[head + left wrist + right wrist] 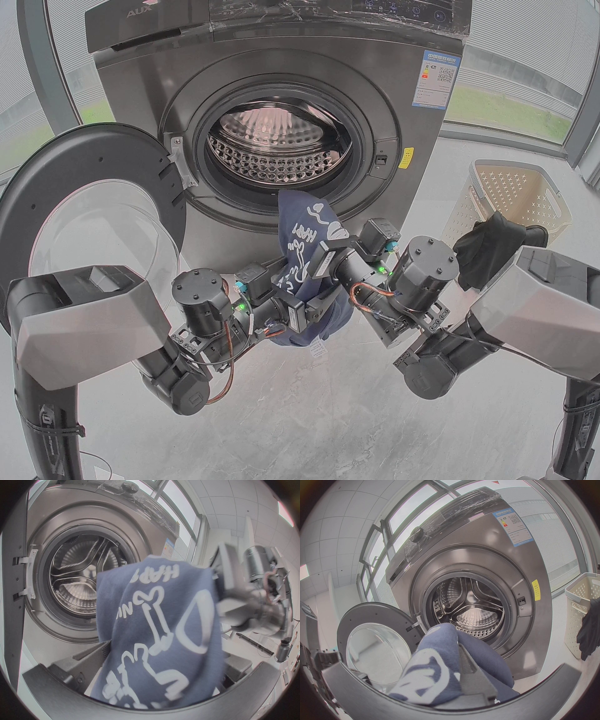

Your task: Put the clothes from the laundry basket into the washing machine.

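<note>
Left end effector (314,304) open around navy garment (308,234)

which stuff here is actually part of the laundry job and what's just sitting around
Job:
blue garment, in the right gripper, left gripper at it
washing machine, its door open
laundry basket
black garment over the basket's rim

Just there:
labels on the machine's front
windows
floor

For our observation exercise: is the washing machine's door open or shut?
Open. The round black door with clear window is swung aside on its hinge, exposing the shiny steel drum.
</note>
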